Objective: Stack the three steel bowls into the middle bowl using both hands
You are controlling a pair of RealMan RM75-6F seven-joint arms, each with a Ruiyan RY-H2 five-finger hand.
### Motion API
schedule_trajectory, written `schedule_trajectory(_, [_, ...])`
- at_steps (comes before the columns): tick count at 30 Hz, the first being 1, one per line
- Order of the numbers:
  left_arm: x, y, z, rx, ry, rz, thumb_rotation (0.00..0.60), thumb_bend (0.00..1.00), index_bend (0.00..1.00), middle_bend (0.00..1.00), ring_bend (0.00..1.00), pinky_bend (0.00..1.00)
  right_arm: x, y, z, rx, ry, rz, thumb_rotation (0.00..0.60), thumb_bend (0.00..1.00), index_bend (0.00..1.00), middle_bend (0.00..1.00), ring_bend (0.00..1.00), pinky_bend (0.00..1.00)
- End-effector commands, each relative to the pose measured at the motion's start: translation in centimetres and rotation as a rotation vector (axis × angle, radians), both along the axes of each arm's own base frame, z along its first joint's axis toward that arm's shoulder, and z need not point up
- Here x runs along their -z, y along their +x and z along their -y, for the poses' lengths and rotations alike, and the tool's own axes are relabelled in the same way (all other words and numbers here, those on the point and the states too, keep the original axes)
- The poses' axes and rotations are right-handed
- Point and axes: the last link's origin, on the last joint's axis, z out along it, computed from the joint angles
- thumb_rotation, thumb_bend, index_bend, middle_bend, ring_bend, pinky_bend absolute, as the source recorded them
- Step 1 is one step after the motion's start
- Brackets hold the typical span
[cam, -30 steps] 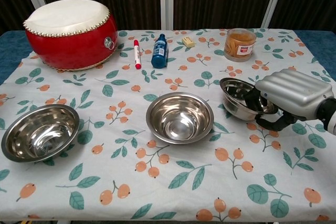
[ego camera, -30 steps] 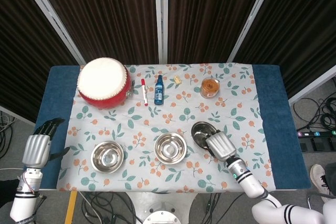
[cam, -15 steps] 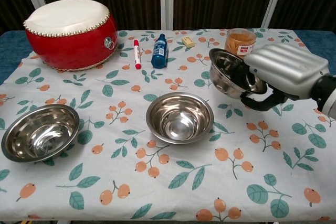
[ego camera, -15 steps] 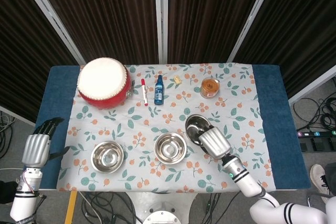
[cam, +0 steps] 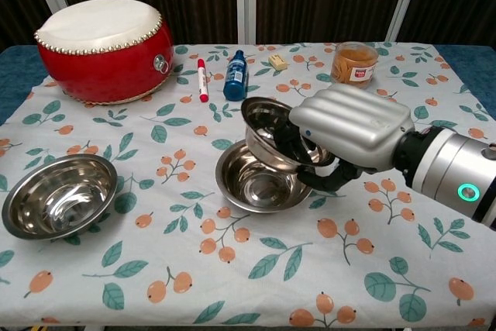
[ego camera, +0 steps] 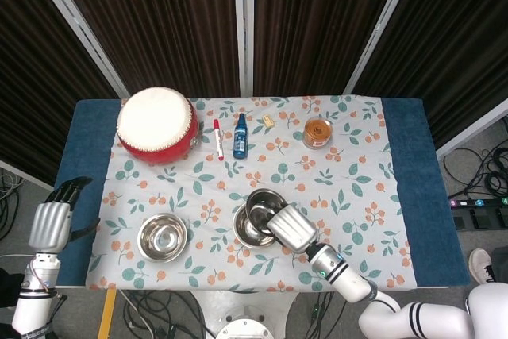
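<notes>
Head view. Right hand (ego camera: 292, 228) grips a steel bowl (ego camera: 263, 205) by its rim, tilted, directly over the middle bowl (ego camera: 249, 230) at the table's near centre. Whether the two bowls touch cannot be told from here. Left bowl (ego camera: 163, 236) sits alone on the floral cloth (ego camera: 349, 188), well apart from the other two. Left hand (ego camera: 51, 224) hangs off the table's left edge, beside the blue table (ego camera: 86, 140) border, holding nothing; fingers seem loosely curled, spread not clear. Far side of the cloth: red drum (ego camera: 157, 125), red marker (ego camera: 217, 140), blue bottle (ego camera: 240, 136), a small tan block (ego camera: 268, 121), an orange-filled jar (ego camera: 317, 132).

Chest view. Right hand (cam: 350, 128) has its fingers (cam: 298, 147) hooked inside the held steel bowl (cam: 266, 131), thumb beneath the outer wall. The bowl is tipped, mouth facing right and up, its lower edge down within the middle bowl (cam: 252, 184)'s rim. Left bowl (cam: 59, 194) stands upright near the left edge. Left hand out of frame here. Behind: drum (cam: 104, 49), marker (cam: 202, 80), bottle (cam: 235, 76), jar (cam: 353, 65).
</notes>
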Motion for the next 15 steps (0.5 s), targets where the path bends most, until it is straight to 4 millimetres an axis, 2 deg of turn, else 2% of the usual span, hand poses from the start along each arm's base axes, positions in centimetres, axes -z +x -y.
schedule_trajectory(1, [-0.2,-0.1,0.0,0.000,0.008,-0.001,0.600,0.22,0.24,0.29,0.21,0.30,-0.3,0.1,0.0,-0.020,0.031,-0.027,0.600,0.01,0.35,0.30,0.15,0.15])
schedule_trajectory(3, [-0.2,-0.2,0.0,-0.001,0.009,0.001,0.600,0.22,0.24,0.29,0.21,0.30,-1.1,0.5,0.2,-0.030,0.019,-0.030,0.600,0.00,0.13,0.10,0.01,0.02])
schedule_trajectory(4, [-0.2,-0.2,-0.1,-0.001,0.007,0.002,0.600,0.22,0.24,0.29,0.21,0.30,-1.7,0.8,0.3,-0.031,0.013,-0.021,0.600,0.00,0.06,0.05,0.00,0.00])
schedule_trajectory(5, [-0.2,-0.2,-0.1,0.000,0.006,0.002,0.600,0.22,0.24,0.29,0.21,0.30,-2.1,1.0,0.3,-0.027,0.010,-0.016,0.600,0.00,0.03,0.03,0.00,0.00])
schedule_trajectory(8, [-0.2,-0.1,-0.2,0.005,0.004,0.005,0.600,0.22,0.24,0.29,0.21,0.30,-4.0,1.4,0.4,-0.021,-0.019,-0.024,0.600,0.00,0.00,0.00,0.00,0.00])
schedule_trajectory(15, [0.2,0.6,0.5,0.025,-0.044,0.004,0.600,0.21,0.24,0.29,0.21,0.32,-10.0,1.0,0.1,0.023,-0.181,-0.002,0.600,0.00,0.00,0.01,0.00,0.00])
